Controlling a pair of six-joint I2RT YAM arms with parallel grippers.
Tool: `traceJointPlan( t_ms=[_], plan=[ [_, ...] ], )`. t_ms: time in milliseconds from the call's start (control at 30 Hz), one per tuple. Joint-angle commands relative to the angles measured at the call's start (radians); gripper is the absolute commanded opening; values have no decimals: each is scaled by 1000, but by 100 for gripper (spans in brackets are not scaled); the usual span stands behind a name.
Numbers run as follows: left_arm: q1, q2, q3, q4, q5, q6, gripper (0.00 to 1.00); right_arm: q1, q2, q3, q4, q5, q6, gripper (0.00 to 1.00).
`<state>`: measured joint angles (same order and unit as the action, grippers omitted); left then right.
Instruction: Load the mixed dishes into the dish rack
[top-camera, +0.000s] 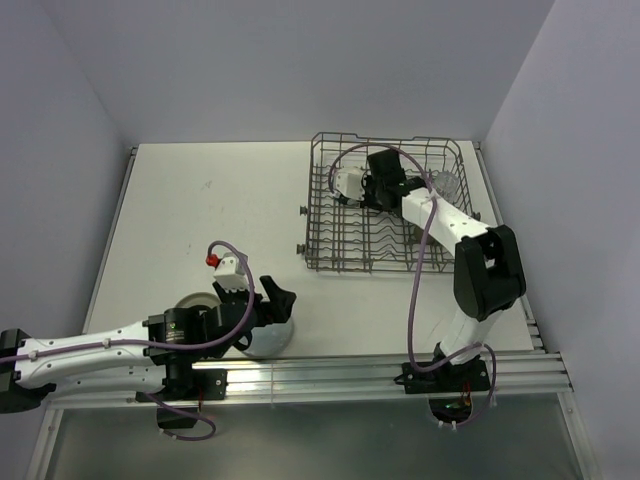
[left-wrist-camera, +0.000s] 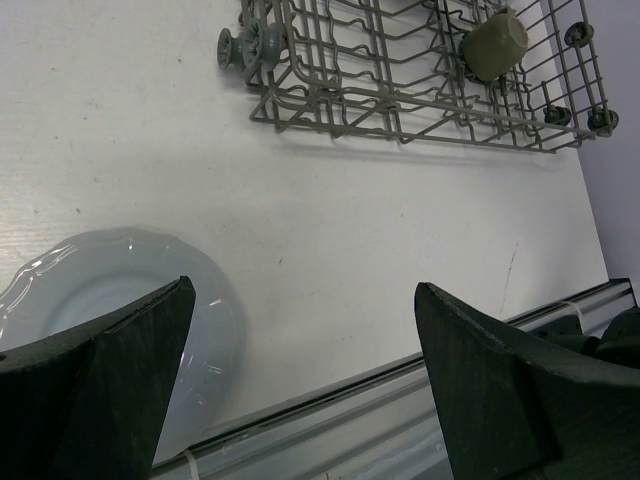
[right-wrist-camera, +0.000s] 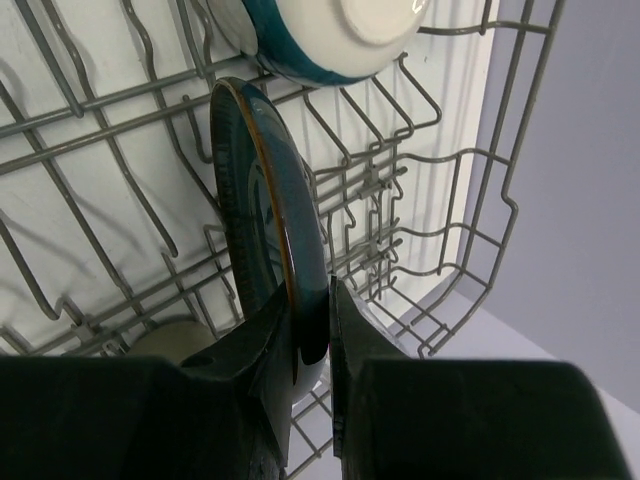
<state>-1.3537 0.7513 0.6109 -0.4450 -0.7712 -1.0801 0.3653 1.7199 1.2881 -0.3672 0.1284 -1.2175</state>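
Note:
The dish rack (top-camera: 345, 225) stands at the far right of the table. My right gripper (top-camera: 383, 188) is inside it, shut on the rim of the dark teal plate (right-wrist-camera: 262, 210), which stands on edge between the tines. The bowl (right-wrist-camera: 340, 35) lies on its side just beyond that plate. The clear glass (top-camera: 448, 186) sits in the rack's right end. The mug (left-wrist-camera: 494, 45) lies in the rack. My left gripper (top-camera: 276, 302) is open and empty above the pale blue plate (left-wrist-camera: 100, 290) at the table's near edge. The grey-beige plate (top-camera: 192, 302) lies partly under the left arm.
The rack's far wire wall (right-wrist-camera: 480, 200) is behind the held plate. A metal rail (top-camera: 380, 370) runs along the table's near edge, just past the pale blue plate. The side wall (top-camera: 570, 150) rises right of the rack.

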Motion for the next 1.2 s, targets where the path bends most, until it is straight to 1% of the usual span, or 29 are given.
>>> traceJointPlan(
  t_ms=[0, 133, 333, 367, 400, 467, 567, 600, 633, 733, 767, 800, 833, 867, 900, 1067, 1167],
  plan=[
    [10, -21, -11, 29, 16, 19, 98, -17, 27, 103, 7, 2, -37, 0],
    [16, -38, -17, 28, 15, 23, 98, -28, 47, 155, -36, -18, -33, 0],
    [30, -46, -26, 35, 30, 32, 98, -29, 66, 165, -42, -3, -17, 0],
    [30, -46, -26, 34, 33, 32, 98, -29, 70, 163, -38, -1, -10, 2],
    [31, -46, -26, 32, 36, 32, 98, -29, 73, 160, -32, 2, -5, 10],
    [33, -44, -26, 31, 41, 32, 98, -29, 75, 155, -16, 2, 9, 16],
    [34, -52, -31, 28, 44, 31, 98, -35, 90, 165, -13, 8, 27, 18],
    [36, -56, -33, 26, 46, 32, 98, -35, 92, 163, -12, 10, 27, 23],
    [37, -58, -34, 26, 47, 32, 98, -37, 92, 160, -4, 11, 29, 29],
    [41, -63, -37, 25, 50, 32, 98, -40, 102, 163, 19, 34, 42, 45],
    [42, -63, -40, 25, 55, 32, 99, -40, 102, 162, 24, 37, 47, 55],
    [44, -63, -42, 26, 56, 32, 98, -42, 102, 157, 46, 43, 50, 71],
    [47, -61, -42, 26, 58, 34, 98, -42, 102, 154, 59, 51, 53, 72],
    [47, -60, -43, 28, 61, 32, 98, -43, 109, 154, 65, 56, 58, 78],
    [48, -58, -43, 28, 64, 32, 98, -46, 110, 157, 73, 60, 61, 99],
    [54, -53, -57, 45, 75, 28, 98, -48, 99, 137, 134, 62, 72, 100],
    [59, -47, -63, 54, 78, 28, 99, -48, 83, 134, 148, 33, 90, 100]
  ],
)
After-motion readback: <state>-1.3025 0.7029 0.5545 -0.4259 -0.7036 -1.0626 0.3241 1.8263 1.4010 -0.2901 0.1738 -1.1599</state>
